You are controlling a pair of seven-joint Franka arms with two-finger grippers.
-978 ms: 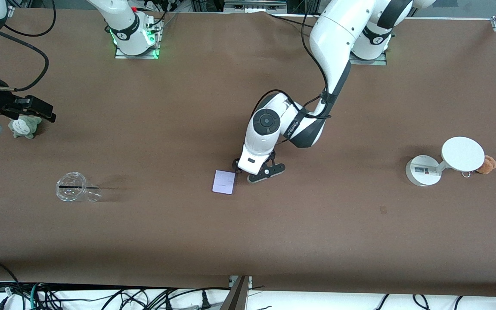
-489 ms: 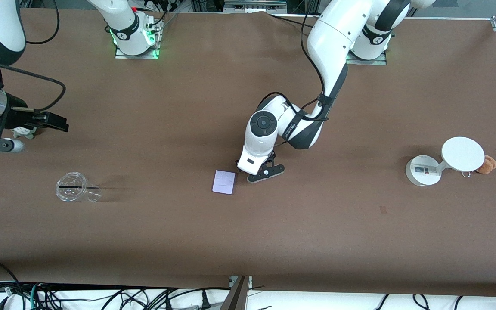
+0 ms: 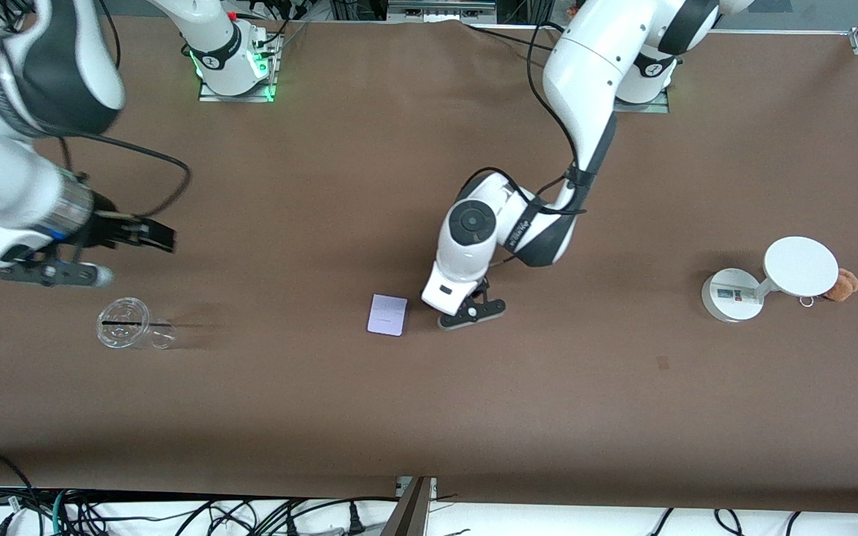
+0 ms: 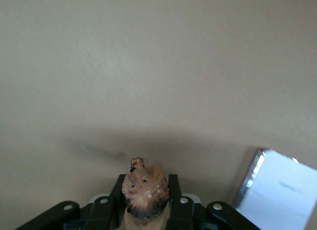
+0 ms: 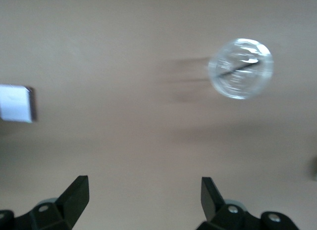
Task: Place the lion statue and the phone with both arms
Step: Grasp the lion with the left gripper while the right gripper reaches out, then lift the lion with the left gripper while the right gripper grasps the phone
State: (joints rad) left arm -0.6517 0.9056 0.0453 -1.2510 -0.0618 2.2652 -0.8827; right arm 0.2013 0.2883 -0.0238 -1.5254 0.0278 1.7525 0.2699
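Lion statue (image 4: 144, 190): clamped head-up between the left gripper's fingers, its mane and face showing in the left wrist view; hidden by the arm in the front view.
Phone (image 3: 387, 315): flat on the brown table (image 3: 429, 417) near the middle, pale lavender face up, just beside the left gripper and toward the right arm's end from it; nothing touches it.
Left gripper (image 3: 450, 304): low over the table next to the phone, jaws closed onto the lion statue.
Right gripper (image 3: 152, 235): in the air over the table toward the right arm's end, jaws spread wide and holding nothing.
Clear cup (image 3: 129, 333): on the table toward the right arm's end, well apart from the phone.
White stand (image 3: 766, 281): toward the left arm's end, with a brown plush (image 3: 842, 285) just beside it.
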